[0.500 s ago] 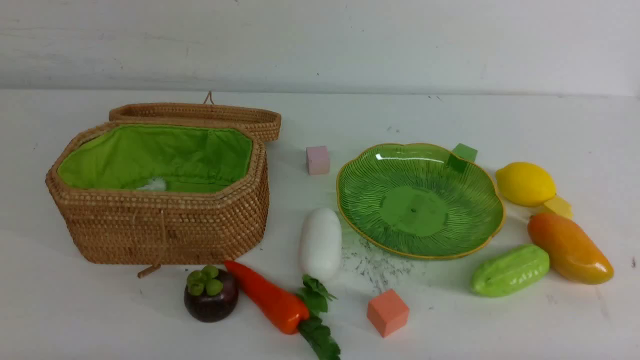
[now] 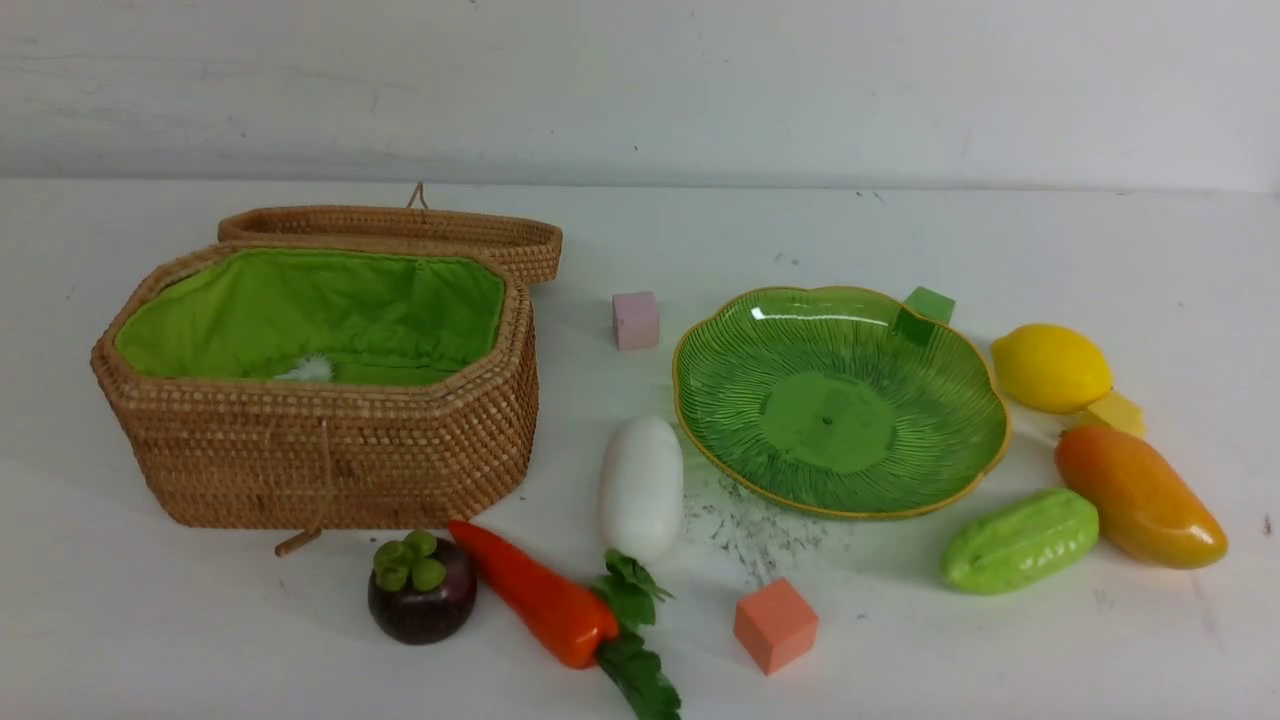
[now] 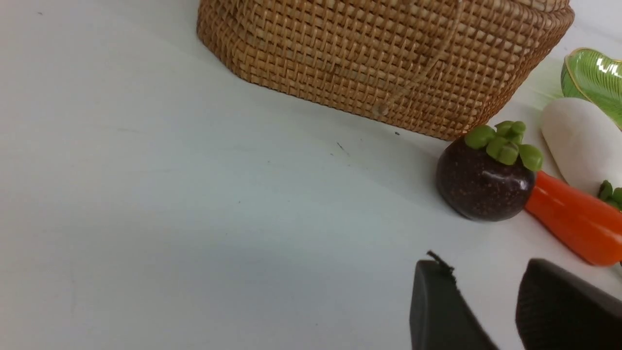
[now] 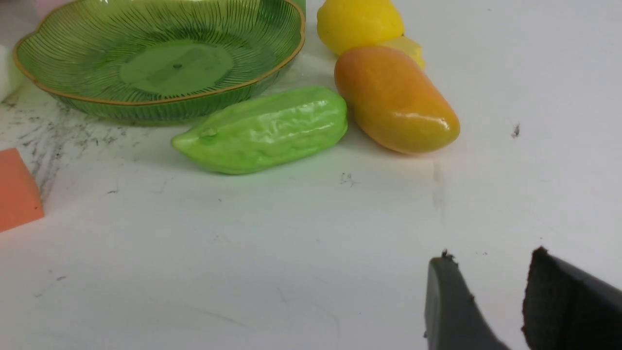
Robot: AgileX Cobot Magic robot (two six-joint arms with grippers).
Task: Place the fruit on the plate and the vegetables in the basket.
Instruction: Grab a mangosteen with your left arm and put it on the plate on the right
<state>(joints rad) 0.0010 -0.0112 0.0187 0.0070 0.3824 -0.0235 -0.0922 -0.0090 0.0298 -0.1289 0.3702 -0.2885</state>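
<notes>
The wicker basket (image 2: 330, 450) with green lining stands open on the left, its lid (image 2: 400, 228) lying back behind it. Right of centre lies the green plate (image 2: 950, 475), with nothing on it. In front of the basket sit the purple mangosteen (image 2: 422, 590) and the orange carrot (image 2: 540, 600), with the white radish (image 2: 640, 487) beside them. The lemon (image 2: 1050, 366), the mango (image 2: 1140, 497) and the green gourd (image 2: 1020, 540) lie right of the plate. My left gripper (image 3: 481, 272) is open above bare table near the mangosteen (image 3: 478, 187). My right gripper (image 4: 488, 265) is open, short of the mango (image 4: 396, 99) and gourd (image 4: 262, 129).
Small cubes lie about: a pink one (image 2: 636, 320) behind the radish, a salmon one (image 2: 775, 625) in front of the plate, a green one (image 2: 928, 303) behind it and a yellow one (image 2: 1118, 412) beside the lemon. A white wall closes the table's far edge.
</notes>
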